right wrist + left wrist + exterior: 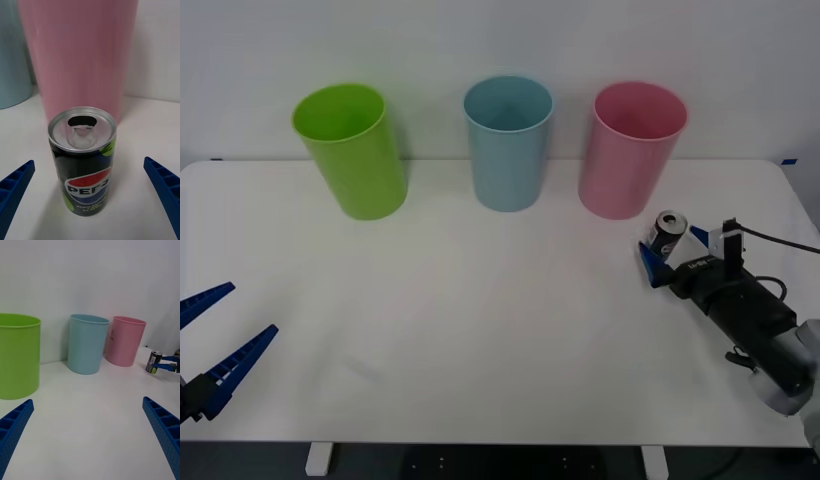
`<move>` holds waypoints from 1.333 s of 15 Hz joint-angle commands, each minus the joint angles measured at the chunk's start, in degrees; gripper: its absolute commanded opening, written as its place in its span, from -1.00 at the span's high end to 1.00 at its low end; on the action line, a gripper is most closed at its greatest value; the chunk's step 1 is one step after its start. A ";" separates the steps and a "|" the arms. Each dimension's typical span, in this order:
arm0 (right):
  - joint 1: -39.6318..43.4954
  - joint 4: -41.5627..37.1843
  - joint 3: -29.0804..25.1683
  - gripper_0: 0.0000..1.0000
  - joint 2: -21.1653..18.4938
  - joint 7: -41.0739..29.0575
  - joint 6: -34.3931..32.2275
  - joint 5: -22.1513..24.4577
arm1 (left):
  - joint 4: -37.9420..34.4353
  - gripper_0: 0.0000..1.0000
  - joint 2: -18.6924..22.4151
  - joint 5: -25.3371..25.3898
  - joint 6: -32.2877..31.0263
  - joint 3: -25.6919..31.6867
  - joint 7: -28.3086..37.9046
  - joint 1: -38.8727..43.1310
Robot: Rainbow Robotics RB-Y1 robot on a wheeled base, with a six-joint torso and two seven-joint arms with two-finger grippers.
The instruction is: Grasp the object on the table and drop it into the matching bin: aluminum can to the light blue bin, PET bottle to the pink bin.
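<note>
The aluminum can (671,230), small and black with yellow-green marks and a silver top, stands upright on the white table (480,320) just in front of the pink bin (630,150). My right gripper (674,250) is open around it. In the right wrist view the can (84,161) sits between the two blue fingers (15,187) with a gap on each side. The light blue bin (507,140) stands in the middle of the back row. My left gripper (215,335) hangs open at the table's front left, holding nothing.
A lime green bin (350,150) stands at the back left. From the left wrist view the three bins line up against the white wall, with the can (153,362) and the right gripper (168,365) beyond the pink bin (124,341). A black cable trails off the right arm.
</note>
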 commanded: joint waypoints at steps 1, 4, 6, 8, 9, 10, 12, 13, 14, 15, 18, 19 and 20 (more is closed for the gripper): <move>-2.87 2.96 0.32 -1.00 0.46 0.58 1.03 0.07 | 0.00 -1.00 0.00 0.00 0.00 0.00 0.00 0.00; -3.83 3.23 1.20 -1.00 0.73 0.76 3.14 -0.02 | 0.00 -1.00 0.00 0.00 0.00 0.00 0.00 0.00; -3.83 3.31 1.64 -1.00 0.82 0.76 3.66 -0.19 | 0.00 -1.00 0.00 0.00 0.00 0.00 0.00 0.00; -3.83 3.23 1.73 -1.00 0.82 0.76 3.58 -0.19 | 0.00 -1.00 0.00 0.00 0.00 0.00 0.00 0.00; -3.83 3.23 1.73 -1.00 0.73 0.93 3.58 -0.19 | 0.00 -1.00 0.00 0.00 0.00 0.00 0.00 0.00; -3.83 3.23 1.73 -0.57 0.82 1.11 3.58 -0.19 | 0.00 -1.00 0.00 0.00 0.00 0.00 0.00 0.00; -3.83 3.23 1.73 0.87 0.73 1.20 3.58 -0.37 | 0.00 -1.00 0.00 0.00 0.00 0.00 0.00 0.00; -3.83 3.23 1.73 1.00 0.73 1.28 3.58 -0.37 | 0.00 -1.00 0.00 0.00 0.00 0.00 0.00 0.00; -3.83 3.23 1.73 1.00 0.73 1.28 3.49 -0.37 | 0.00 -1.00 0.00 0.00 0.00 0.00 0.00 0.00; -3.92 3.23 1.73 1.00 0.73 1.28 3.40 -0.37 | 0.00 -1.00 0.00 0.00 0.00 0.00 0.00 0.00; -3.92 2.87 1.73 1.00 0.73 1.28 3.31 -0.37 | 0.00 -1.00 0.00 0.00 0.00 0.00 0.00 0.00; -3.92 2.79 1.73 1.00 0.73 1.20 3.23 -0.37 | 0.00 -1.00 0.00 0.00 0.00 0.00 0.00 0.00; -3.92 2.79 1.73 1.00 0.73 1.20 3.23 -0.63 | 0.00 -1.00 0.00 0.00 0.00 0.00 0.00 0.00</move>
